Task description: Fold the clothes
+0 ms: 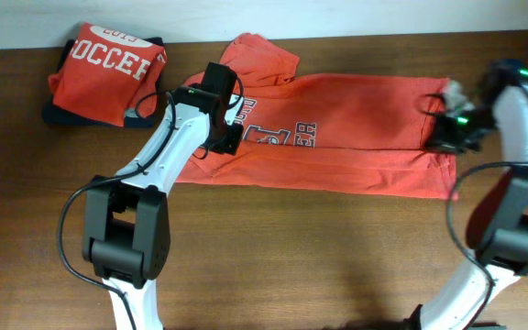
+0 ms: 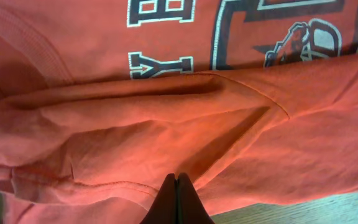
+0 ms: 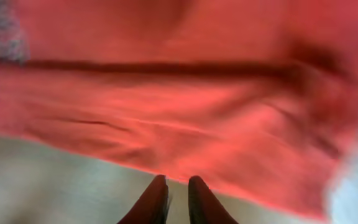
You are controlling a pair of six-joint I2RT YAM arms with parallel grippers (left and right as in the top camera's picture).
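Overhead: left arm (image 1: 168,137) over spread T-shirt (image 1: 365,128)

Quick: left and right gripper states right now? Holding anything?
Left gripper: closed, fingertips together, nothing visibly pinched, over the spread shirt.
Right gripper: slightly open, nothing between the fingers, at the shirt's edge.

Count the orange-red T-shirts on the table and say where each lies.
2. One folded T-shirt lies far left, atop something dark; the other T-shirt stretches across the middle, partly folded. Another could be hidden under the folded one.
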